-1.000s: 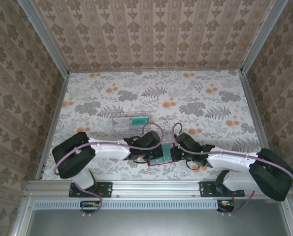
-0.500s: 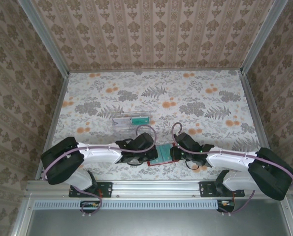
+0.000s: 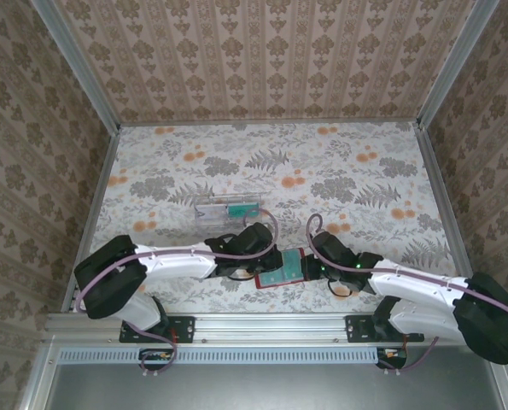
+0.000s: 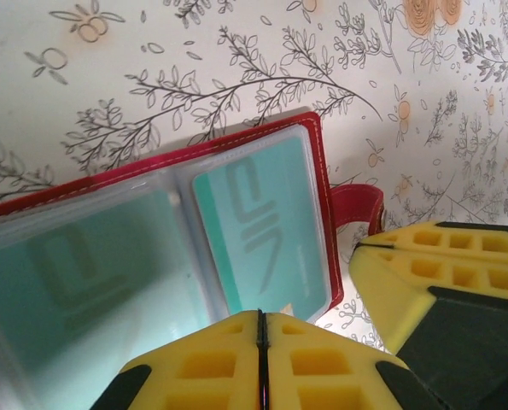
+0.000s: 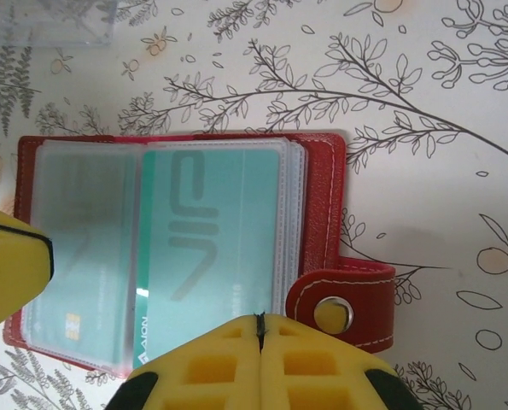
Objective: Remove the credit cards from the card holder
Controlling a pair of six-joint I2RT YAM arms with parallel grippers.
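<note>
1. At the near middle of the floral-patterned tabletop (image 3: pixel 364 162), between the 2 arms, the small red folding leather card holder (image 3: pixel 281 273) lies unfolded and flat.
2. Inside it, clear plastic sleeves framed by the red border carry the flat teal plastic credit cards (image 5: pixel 211 222). 2 teal faces show side by side, each still within its sleeve.
3. The left claw (image 4: pixel 260 342) has its 2 yellow fingers pressed together along a thin seam, and its tips stand over the edge of the sleeves. Whether a sleeve edge is pinched between them cannot be told.
4. The right claw (image 5: pixel 259 337) likewise has its yellow fingers closed tight against each other. It sits at the card holder's edge, just beside the red closing strap with round metal snap (image 5: pixel 339 303).
5. In the top view, the left claw meets the card holder from its left side and the right claw from its right side, so the 2 face each other closely across it.
6. In the right wrist view, a yellow finger of the left claw overlaps the card holder's left edge.
7. A clear rectangular plastic tray (image 3: pixel 228 209) stands farther back on the tabletop, apart from the card holder, with a flat green item (image 3: pixel 241 206) inside it.
</note>
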